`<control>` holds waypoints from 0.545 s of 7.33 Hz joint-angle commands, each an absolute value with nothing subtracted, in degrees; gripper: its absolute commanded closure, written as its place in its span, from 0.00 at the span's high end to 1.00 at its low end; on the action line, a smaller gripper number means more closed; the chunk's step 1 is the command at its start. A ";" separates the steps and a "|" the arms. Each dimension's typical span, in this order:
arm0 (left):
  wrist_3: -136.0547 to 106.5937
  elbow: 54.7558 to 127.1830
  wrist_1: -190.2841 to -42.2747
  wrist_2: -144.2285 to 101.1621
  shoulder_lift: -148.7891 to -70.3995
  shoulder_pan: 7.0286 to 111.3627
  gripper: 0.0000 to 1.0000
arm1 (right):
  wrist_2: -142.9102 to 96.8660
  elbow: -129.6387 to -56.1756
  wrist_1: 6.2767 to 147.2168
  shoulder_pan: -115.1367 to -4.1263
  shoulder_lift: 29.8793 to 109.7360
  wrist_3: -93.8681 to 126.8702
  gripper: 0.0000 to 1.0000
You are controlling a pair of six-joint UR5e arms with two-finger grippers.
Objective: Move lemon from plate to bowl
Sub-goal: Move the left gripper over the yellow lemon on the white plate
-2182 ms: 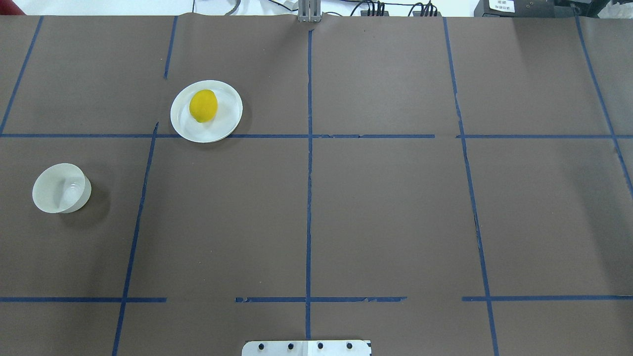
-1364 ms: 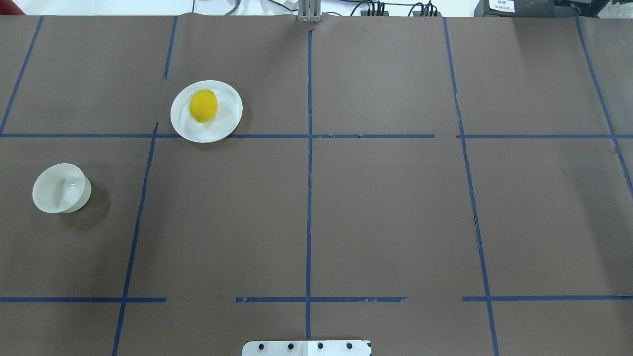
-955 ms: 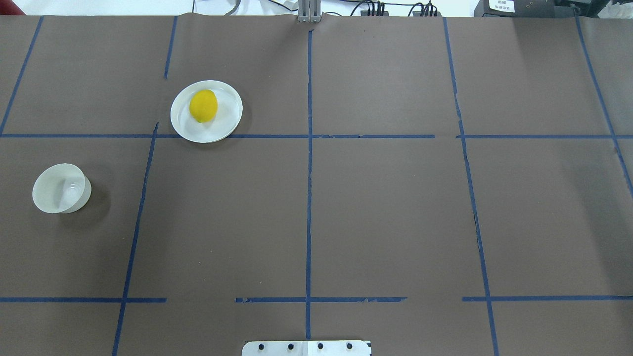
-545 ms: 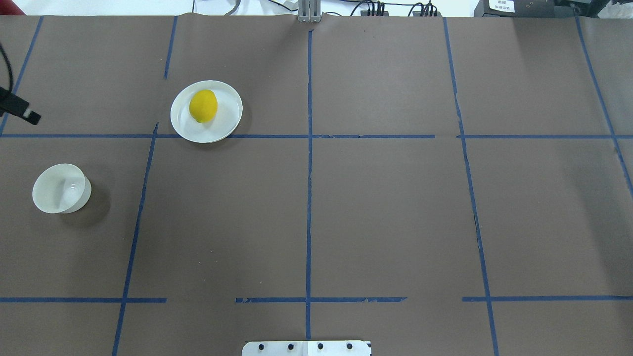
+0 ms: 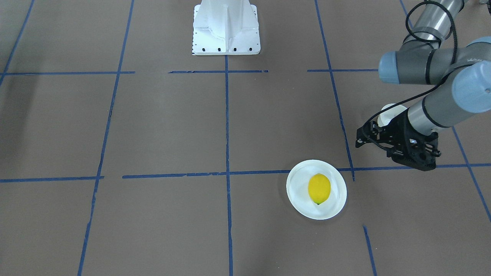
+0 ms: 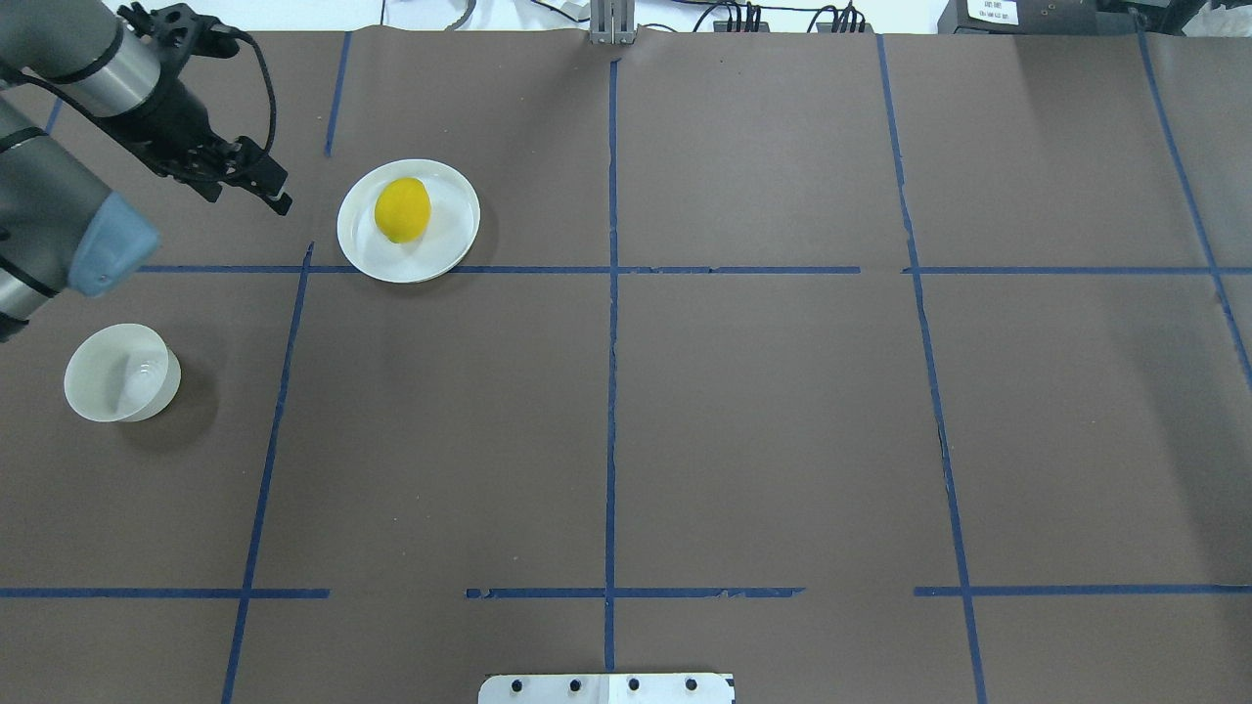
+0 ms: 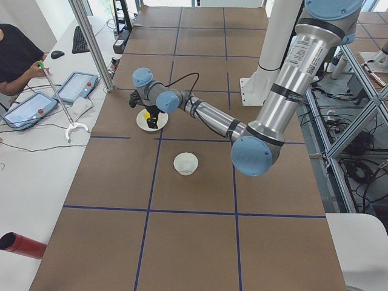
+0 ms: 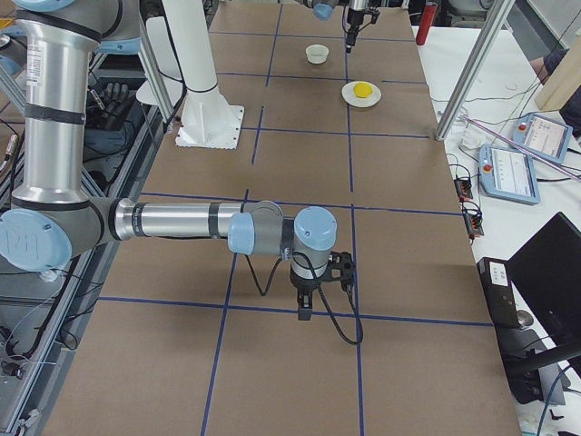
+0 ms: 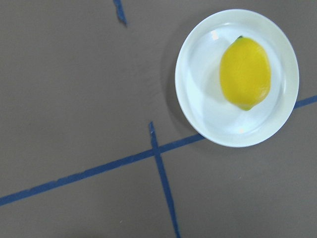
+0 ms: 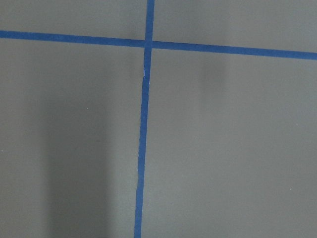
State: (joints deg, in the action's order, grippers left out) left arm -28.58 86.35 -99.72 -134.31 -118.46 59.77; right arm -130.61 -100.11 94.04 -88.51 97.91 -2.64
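lemon (image 6: 402, 209): lay on plate (image 6: 452, 238), ungrasped.
left gripper (image 6: 281, 193): hung spread, empty, beside plate, so I could straddle the lemon.

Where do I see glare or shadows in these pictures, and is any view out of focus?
Left wrist view: sharp, with small glare spots on the plate and a soft shadow left of the lemon. Overhead view: the bowl throws a soft shadow toward the lower right. Right wrist view: only the table, with faint dark shadow bands and no clear blur.

Yellow lemon (image 6: 402, 209) on white plate (image 6: 452, 244)
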 commanded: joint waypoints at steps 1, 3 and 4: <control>-35.65 77.21 -108.34 -131.14 -123.90 56.87 0.99 | -130.61 -100.11 94.04 -88.51 97.91 -2.64 1.00; -36.30 69.64 -108.81 -127.09 -129.71 54.94 0.98 | -130.61 -100.11 94.04 -88.51 97.91 -2.64 1.00; -37.17 67.17 -111.42 -127.09 -131.03 54.76 0.95 | -130.61 -100.11 94.04 -88.51 97.91 -2.64 1.00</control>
